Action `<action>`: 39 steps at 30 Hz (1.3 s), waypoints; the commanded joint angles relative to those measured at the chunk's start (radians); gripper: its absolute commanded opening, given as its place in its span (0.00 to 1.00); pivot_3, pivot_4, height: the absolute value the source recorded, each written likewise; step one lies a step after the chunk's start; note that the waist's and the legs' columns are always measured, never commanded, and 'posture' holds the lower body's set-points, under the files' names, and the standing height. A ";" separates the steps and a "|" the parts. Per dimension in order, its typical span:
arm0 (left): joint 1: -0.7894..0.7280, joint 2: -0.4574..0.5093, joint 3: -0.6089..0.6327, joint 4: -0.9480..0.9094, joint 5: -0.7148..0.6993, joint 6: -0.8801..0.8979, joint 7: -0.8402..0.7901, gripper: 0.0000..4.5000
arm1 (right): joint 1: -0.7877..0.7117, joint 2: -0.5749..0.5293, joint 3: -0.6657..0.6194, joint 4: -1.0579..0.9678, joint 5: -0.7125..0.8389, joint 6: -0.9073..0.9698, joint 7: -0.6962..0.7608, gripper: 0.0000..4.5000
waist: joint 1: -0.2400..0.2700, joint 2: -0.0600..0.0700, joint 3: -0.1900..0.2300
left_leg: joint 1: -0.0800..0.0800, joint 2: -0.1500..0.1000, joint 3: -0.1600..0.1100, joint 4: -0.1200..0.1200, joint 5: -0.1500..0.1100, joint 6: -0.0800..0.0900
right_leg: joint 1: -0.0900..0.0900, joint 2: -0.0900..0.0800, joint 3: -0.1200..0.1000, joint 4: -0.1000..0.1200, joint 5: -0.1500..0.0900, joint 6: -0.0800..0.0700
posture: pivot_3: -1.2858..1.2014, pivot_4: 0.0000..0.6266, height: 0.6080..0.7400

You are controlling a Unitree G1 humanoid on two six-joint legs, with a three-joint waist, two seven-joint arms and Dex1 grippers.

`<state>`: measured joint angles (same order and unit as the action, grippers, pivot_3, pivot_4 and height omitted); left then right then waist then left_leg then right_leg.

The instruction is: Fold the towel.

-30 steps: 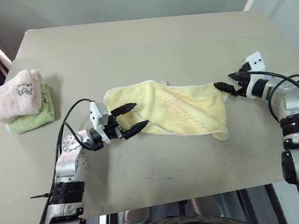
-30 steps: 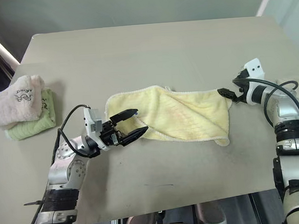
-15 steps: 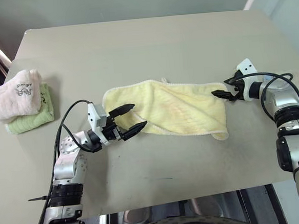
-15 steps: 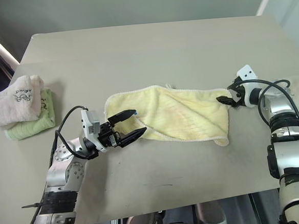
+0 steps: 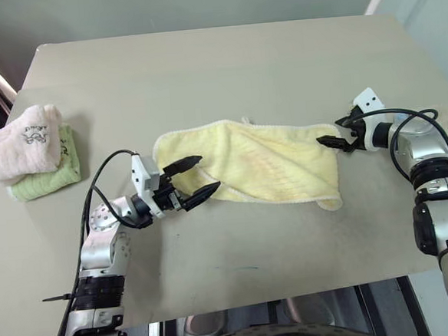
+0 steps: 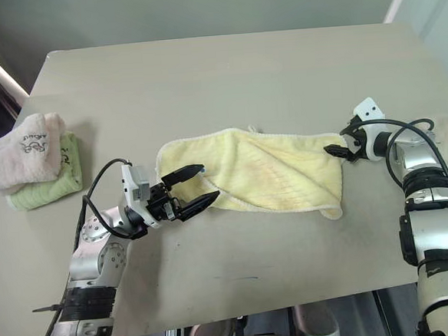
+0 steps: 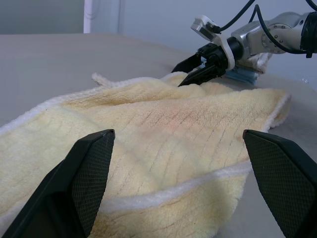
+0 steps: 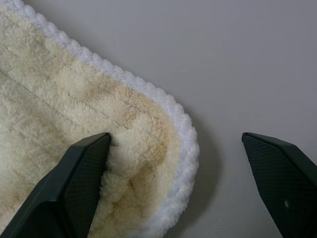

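Grey-green surface carrying towels

The pale yellow towel lies loosely folded between the left end effector and the right end effector. Well beyond the left end effector, at the surface's edge, a green folded towel lies under a pink one.

The towel is fluffy ribbed terry cloth on a smooth matt table.

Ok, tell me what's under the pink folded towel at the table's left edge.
The pink folded towel rests on a green folded towel, whose front and right side stick out. Under both is the table. The green towel's middle is covered, so anything between them cannot be seen.
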<state>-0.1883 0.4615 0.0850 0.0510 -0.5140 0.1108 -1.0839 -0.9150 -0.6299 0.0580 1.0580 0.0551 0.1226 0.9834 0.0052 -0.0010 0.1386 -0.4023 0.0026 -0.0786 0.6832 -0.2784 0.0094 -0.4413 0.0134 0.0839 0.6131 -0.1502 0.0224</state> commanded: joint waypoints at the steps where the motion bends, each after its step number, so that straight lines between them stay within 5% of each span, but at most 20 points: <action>1: -0.002 0.007 0.017 -0.020 -0.002 -0.018 0.002 1.00 | -0.022 -0.004 -0.023 0.001 -0.001 -0.014 0.010 1.00 | 0.000 0.000 0.000 | 0.000 0.000 0.000 0.000 0.000 0.000 | 0.000 0.000 0.000 0.000 0.000 0.000 | 0.52 0.24 1.00; 6: -0.031 -0.012 0.002 -0.002 0.013 -0.038 0.009 1.00 | -0.082 -0.016 -0.054 0.005 0.057 0.154 0.134 0.80 | -0.001 0.000 0.000 | 0.000 0.000 0.000 0.000 0.000 0.000 | 0.000 0.000 0.000 0.000 0.000 -0.001 | 0.52 0.24 1.00; 16: -0.036 -0.024 0.000 0.036 0.025 -0.079 -0.007 1.00 | -0.093 -0.021 -0.073 -0.014 0.045 0.218 0.167 0.01 | 0.000 0.000 0.000 | 0.000 0.000 0.000 -0.001 0.002 -0.002 | -0.001 0.000 0.000 0.002 -0.002 -0.004 | 0.52 0.24 1.00; 30: -0.040 -0.030 -0.006 0.049 0.028 -0.094 -0.005 1.00 | -0.064 -0.027 -0.051 -0.037 -0.011 0.051 0.102 0.01 | 0.000 0.000 0.000 | 0.001 0.000 0.000 -0.001 0.002 -0.003 | -0.002 0.000 0.000 0.005 -0.001 -0.004 | 0.52 0.24 1.00; 38: -0.045 -0.030 -0.013 0.003 0.022 -0.058 0.019 1.00 | -0.080 -0.021 -0.054 -0.006 -0.018 0.104 0.085 0.60 | -0.001 0.000 0.000 | 0.001 0.000 0.000 0.000 0.003 -0.003 | -0.002 0.000 0.000 0.006 -0.001 -0.004 | 0.52 0.24 1.00; 39: -0.045 -0.030 -0.013 -0.002 0.021 -0.053 0.021 1.00 | -0.083 -0.019 -0.054 0.001 -0.018 0.116 0.081 0.60 | 0.000 0.000 0.000 | 0.001 0.000 0.000 0.000 0.003 -0.003 | -0.001 0.000 0.000 0.006 -0.001 -0.004 | 0.52 0.24 1.00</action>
<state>-0.2180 0.4320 0.0714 0.0945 -0.4826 0.0528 -1.0662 -0.9780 -0.6381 0.0140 1.0591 0.0381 0.2249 1.0773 0.0047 -0.0008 0.1388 -0.4010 0.0026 -0.0788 0.6828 -0.2758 0.0062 -0.4428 0.0135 0.0835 0.6187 -0.1516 0.0187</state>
